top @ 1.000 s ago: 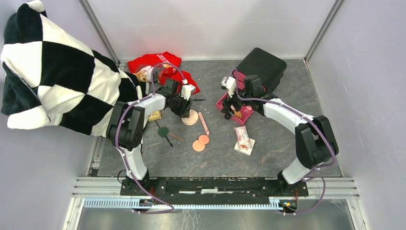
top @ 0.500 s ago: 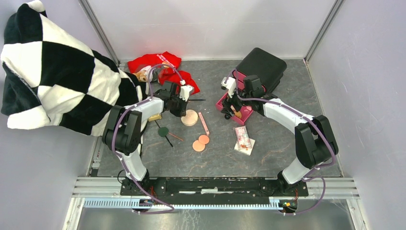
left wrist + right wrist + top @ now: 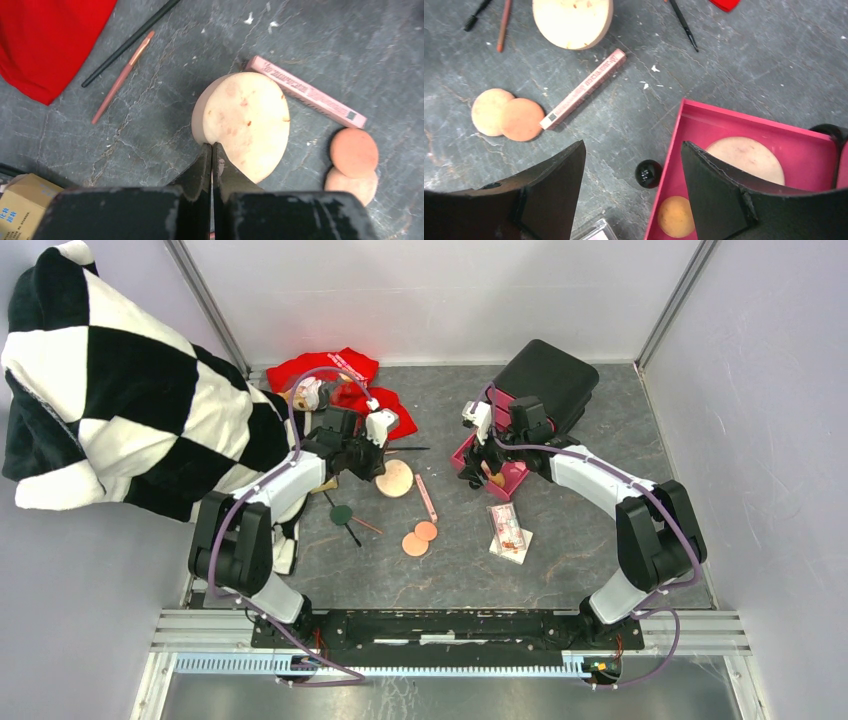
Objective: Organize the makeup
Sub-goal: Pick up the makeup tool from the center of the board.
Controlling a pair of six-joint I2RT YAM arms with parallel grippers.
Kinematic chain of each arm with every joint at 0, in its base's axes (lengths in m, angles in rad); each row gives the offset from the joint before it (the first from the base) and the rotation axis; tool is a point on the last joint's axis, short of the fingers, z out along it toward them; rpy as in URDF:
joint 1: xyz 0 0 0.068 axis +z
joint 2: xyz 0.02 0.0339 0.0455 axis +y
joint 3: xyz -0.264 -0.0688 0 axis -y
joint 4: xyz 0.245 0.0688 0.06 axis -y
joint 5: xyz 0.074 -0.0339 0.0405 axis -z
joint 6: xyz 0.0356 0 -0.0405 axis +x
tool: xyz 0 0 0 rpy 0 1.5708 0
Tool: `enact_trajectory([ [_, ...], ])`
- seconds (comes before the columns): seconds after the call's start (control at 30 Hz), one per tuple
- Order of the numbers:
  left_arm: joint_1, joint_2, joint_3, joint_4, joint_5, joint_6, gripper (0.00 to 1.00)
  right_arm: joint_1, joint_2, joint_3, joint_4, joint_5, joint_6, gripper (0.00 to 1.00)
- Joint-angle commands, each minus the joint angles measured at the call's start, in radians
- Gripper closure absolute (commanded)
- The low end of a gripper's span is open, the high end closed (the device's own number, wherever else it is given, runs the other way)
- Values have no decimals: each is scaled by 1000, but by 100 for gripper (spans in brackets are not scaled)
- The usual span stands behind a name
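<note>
A large pale round puff [image 3: 394, 478] sits mid-table, and my left gripper [image 3: 372, 462] is shut on its near rim. In the left wrist view the fingertips [image 3: 212, 146] pinch the puff [image 3: 245, 125], which tilts up on one side. Beside it lie a pink stick [image 3: 305, 92], two small orange puffs [image 3: 354, 152], a black pencil [image 3: 130, 42] and a brown pencil [image 3: 122, 77]. A red-patterned packet [image 3: 507, 530] lies to the right. My right gripper [image 3: 633, 165] hangs open over the rim of the pink drawer [image 3: 704, 112], which holds a pale puff [image 3: 746, 160] and an orange puff [image 3: 676, 216].
A red cloth [image 3: 335, 375] lies at the back left and the black box [image 3: 545, 380] at the back right. A black-and-white checkered cloth [image 3: 120, 390] drapes over the left wall. A small cardboard box [image 3: 22, 205] sits near my left gripper. A black knob [image 3: 648, 173] fronts the drawer.
My left gripper has closed from partly open onto the large puff's rim, and its elbow has swung out to the left. The puff has shifted slightly up-table. The right arm has not moved.
</note>
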Motion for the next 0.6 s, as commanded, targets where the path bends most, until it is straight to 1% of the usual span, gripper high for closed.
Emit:
enact_trajectory([
  [0.0,4,-90,-6,27,106,49,98,-3,-4,20,32,-126,38,23],
  [0.13,-1,-136,3,25,182,35,98,-1,0,28,42,-222,71,20],
  [0.3,-53,-159,24,29,185,24,98,19,4,32,66,-260,134,15],
  [0.47,-124,-177,25,54,138,29,98,38,9,17,159,-226,288,14],
  [0.57,-162,-191,20,68,119,37,98,51,8,16,161,-154,313,14],
])
